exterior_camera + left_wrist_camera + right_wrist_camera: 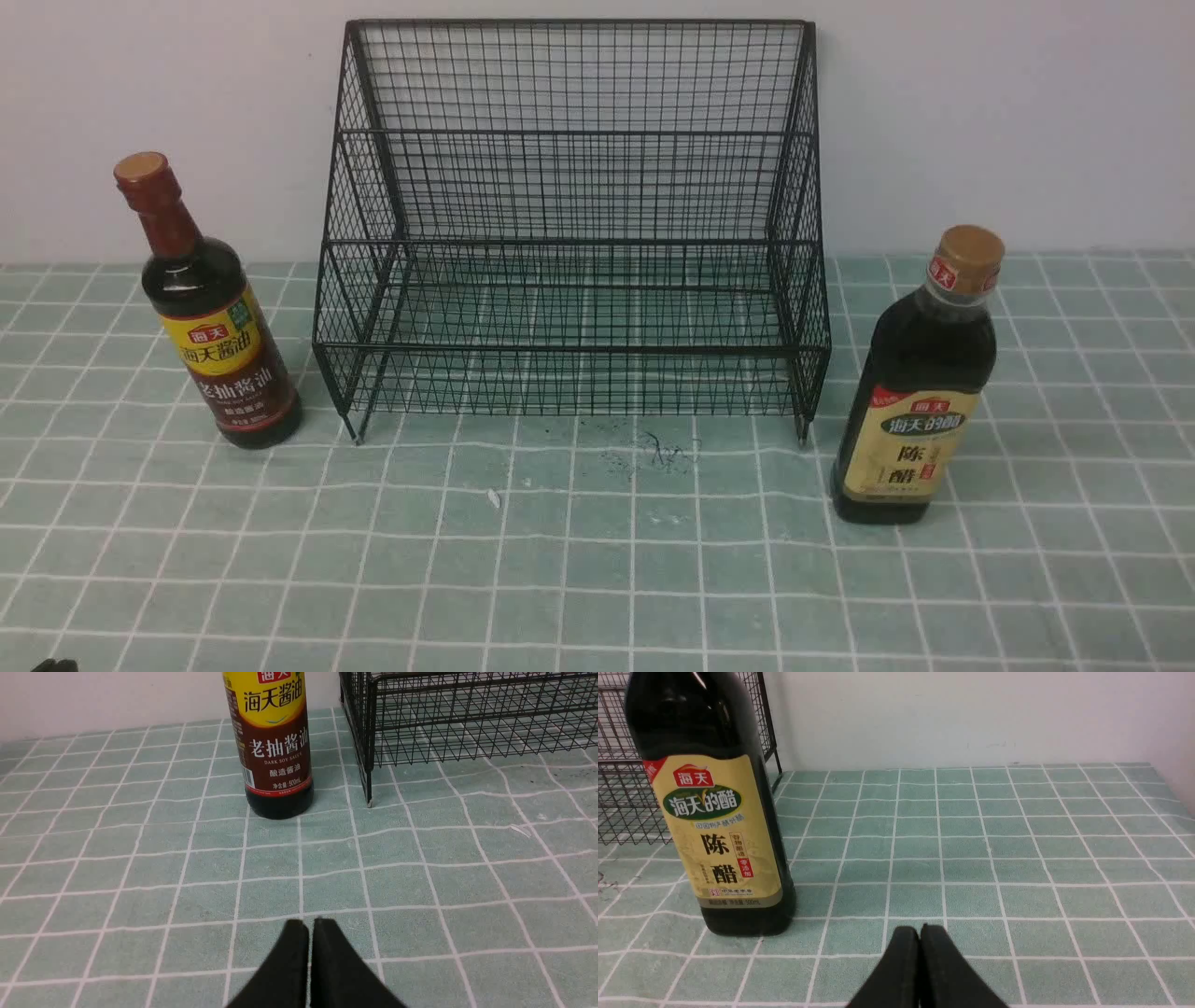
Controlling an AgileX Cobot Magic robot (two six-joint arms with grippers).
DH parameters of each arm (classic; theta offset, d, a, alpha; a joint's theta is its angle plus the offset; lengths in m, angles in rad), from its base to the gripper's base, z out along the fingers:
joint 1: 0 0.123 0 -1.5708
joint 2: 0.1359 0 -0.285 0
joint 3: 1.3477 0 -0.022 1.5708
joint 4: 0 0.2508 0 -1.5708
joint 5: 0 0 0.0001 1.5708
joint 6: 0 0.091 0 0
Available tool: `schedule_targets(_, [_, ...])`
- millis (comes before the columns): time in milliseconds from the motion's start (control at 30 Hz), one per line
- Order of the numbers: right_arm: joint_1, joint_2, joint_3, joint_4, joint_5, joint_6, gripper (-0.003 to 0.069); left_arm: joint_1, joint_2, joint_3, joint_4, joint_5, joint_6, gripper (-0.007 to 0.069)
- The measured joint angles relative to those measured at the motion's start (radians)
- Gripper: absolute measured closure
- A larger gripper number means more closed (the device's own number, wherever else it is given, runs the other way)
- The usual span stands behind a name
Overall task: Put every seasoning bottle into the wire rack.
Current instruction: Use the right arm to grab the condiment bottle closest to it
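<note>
The left gripper (308, 926) has its jaws pressed together, holding nothing, low over the bench (597, 579) forward of the wire rack (569, 350) and toward its left end. The right gripper (920, 931) is likewise closed and empty, forward of the rack past its right end. The slim red-capped bottle (210, 317) stands upright just beside the rack's left front leg, apart from it. The wider tan-capped bottle (920, 392) stands upright near the rack's right front corner, slightly forward. Both bottles are outside the rack.
</note>
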Motion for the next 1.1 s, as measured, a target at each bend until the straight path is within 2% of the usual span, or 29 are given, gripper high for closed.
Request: schedule_targets(1100, [0.0, 0.0, 0.0, 0.0, 0.0, -0.015, 0.0673, 0.0, 0.0, 0.0, 0.0, 0.0, 0.0, 0.0631])
